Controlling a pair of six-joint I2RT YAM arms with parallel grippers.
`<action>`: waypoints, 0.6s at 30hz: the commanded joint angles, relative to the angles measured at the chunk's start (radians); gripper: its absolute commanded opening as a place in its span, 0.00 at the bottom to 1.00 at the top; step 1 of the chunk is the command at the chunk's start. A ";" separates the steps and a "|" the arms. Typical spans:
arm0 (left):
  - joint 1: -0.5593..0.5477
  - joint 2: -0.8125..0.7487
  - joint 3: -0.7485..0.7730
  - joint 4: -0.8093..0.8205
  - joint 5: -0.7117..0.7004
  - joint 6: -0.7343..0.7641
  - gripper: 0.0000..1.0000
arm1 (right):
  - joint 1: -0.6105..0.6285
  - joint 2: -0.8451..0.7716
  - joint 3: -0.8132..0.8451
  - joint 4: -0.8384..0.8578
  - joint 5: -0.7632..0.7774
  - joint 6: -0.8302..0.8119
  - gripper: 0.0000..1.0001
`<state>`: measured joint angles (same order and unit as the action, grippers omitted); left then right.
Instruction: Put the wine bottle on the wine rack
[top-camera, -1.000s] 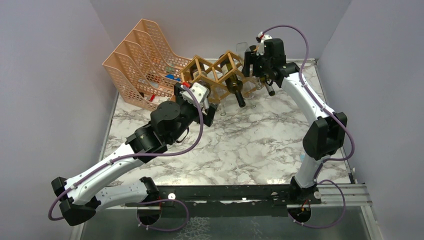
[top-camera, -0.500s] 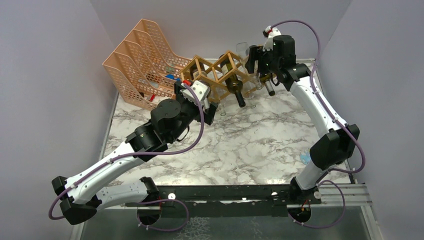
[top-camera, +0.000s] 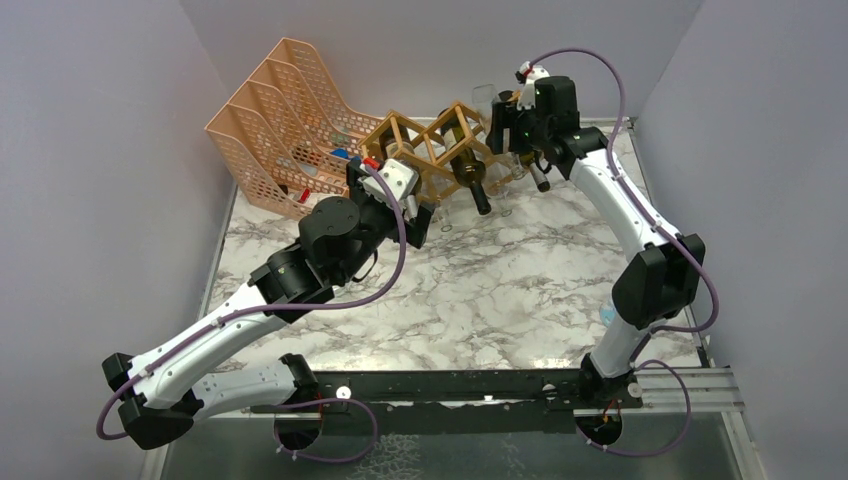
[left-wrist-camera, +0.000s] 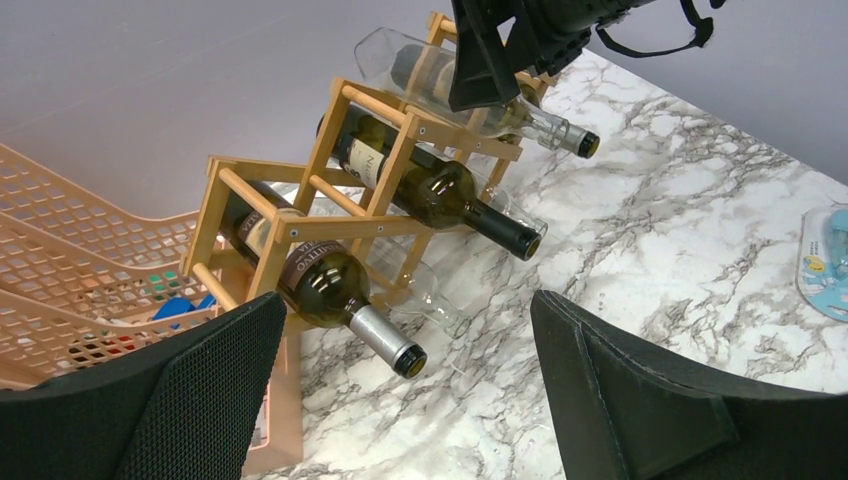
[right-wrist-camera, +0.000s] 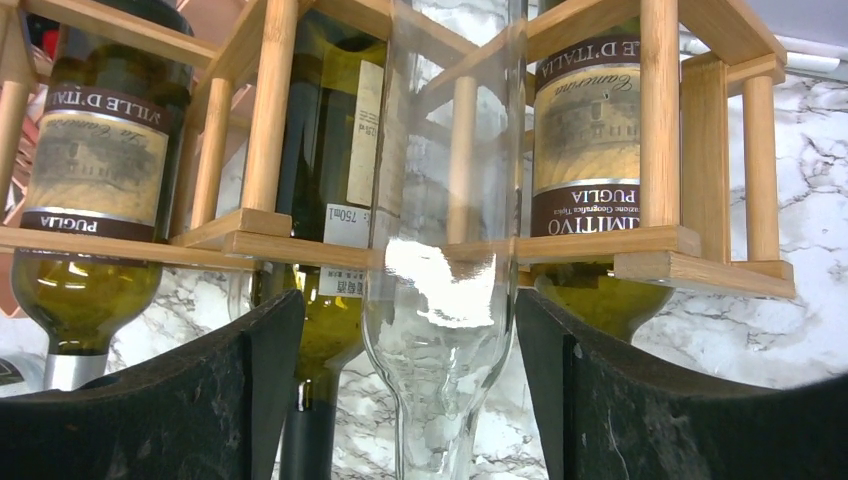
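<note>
The wooden wine rack (top-camera: 425, 150) (left-wrist-camera: 300, 225) (right-wrist-camera: 250, 230) stands at the back of the marble table (top-camera: 500, 290). Dark wine bottles (left-wrist-camera: 440, 190) (right-wrist-camera: 95, 170) lie in its cells, necks pointing forward. A clear glass wine bottle (right-wrist-camera: 445, 300) (left-wrist-camera: 410, 70) (top-camera: 484, 98) lies on top at the rack's right end. My right gripper (top-camera: 515, 130) (right-wrist-camera: 410, 320) is open around its shoulder, with a gap showing on the left side. In front of the rack's left end my left gripper (top-camera: 412, 218) (left-wrist-camera: 410, 330) hangs open and holds nothing.
A peach perforated file organizer (top-camera: 285, 110) (left-wrist-camera: 80, 260) stands left of the rack, touching it. A small blue item (top-camera: 608, 315) (left-wrist-camera: 825, 260) lies near the table's right edge. Grey walls close in the back and both sides.
The right gripper rose a little at the clear bottle, then came partway back down. The left arm has barely shifted.
</note>
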<state>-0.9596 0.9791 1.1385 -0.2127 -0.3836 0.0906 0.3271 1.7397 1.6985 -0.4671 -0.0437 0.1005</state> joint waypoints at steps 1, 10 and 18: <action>0.001 -0.011 0.037 -0.003 -0.021 0.001 0.99 | 0.001 0.011 0.037 -0.020 -0.079 -0.005 0.78; 0.001 -0.013 0.045 -0.007 -0.025 0.010 0.99 | 0.002 -0.043 0.021 -0.002 -0.143 0.020 0.75; 0.001 -0.014 0.082 -0.018 -0.060 0.035 0.99 | 0.040 -0.126 -0.029 0.022 0.003 0.025 0.76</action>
<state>-0.9596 0.9791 1.1652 -0.2287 -0.3958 0.1024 0.3332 1.6943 1.6962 -0.4698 -0.1200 0.1162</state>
